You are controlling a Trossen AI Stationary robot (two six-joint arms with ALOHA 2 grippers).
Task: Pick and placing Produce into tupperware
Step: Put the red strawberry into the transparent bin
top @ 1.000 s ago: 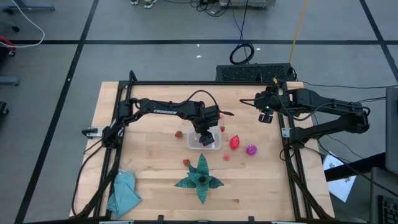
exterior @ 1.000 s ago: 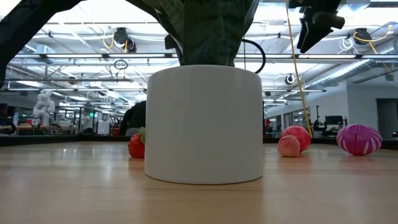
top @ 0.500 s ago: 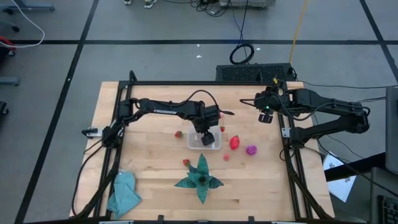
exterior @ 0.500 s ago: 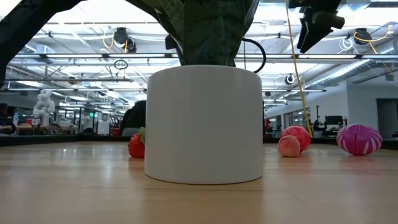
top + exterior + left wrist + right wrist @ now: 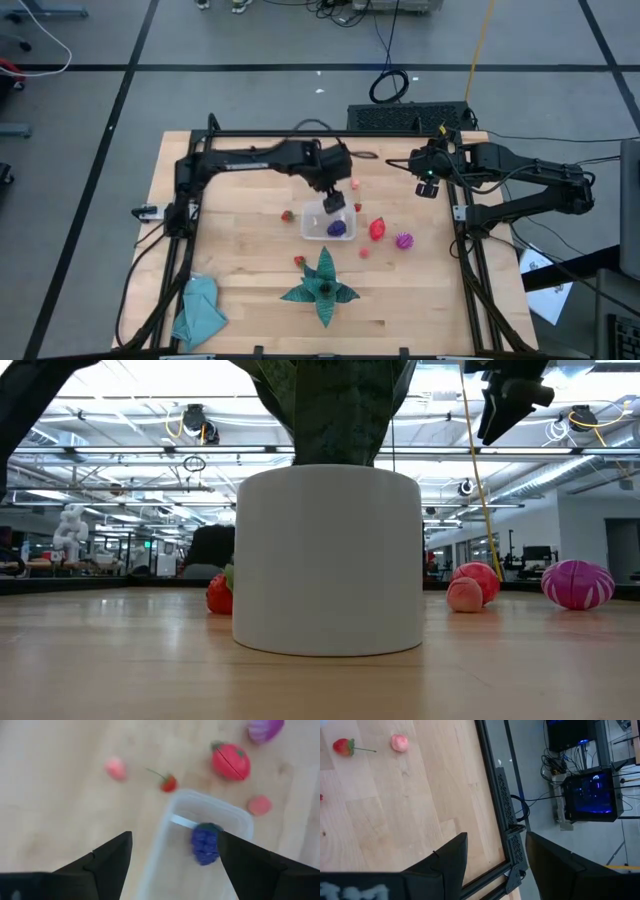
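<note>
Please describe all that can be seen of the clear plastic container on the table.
The tupperware is a small clear plastic box, rectangular with rounded corners, lidless, sitting flat on the wooden table near its middle. A purple grape bunch lies inside it. The open left gripper hangs above its far edge without touching it. Small red and pink fruits lie around it.

Left tool [image 5: 334,202] over tupperware [image 5: 316,226]; elsewhere seemingly open.

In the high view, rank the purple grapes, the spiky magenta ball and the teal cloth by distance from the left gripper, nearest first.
1. Purple grapes, inside the tupperware just below the left gripper.
2. Spiky magenta ball, off to the right.
3. Teal cloth, at the table's near left corner.
</note>
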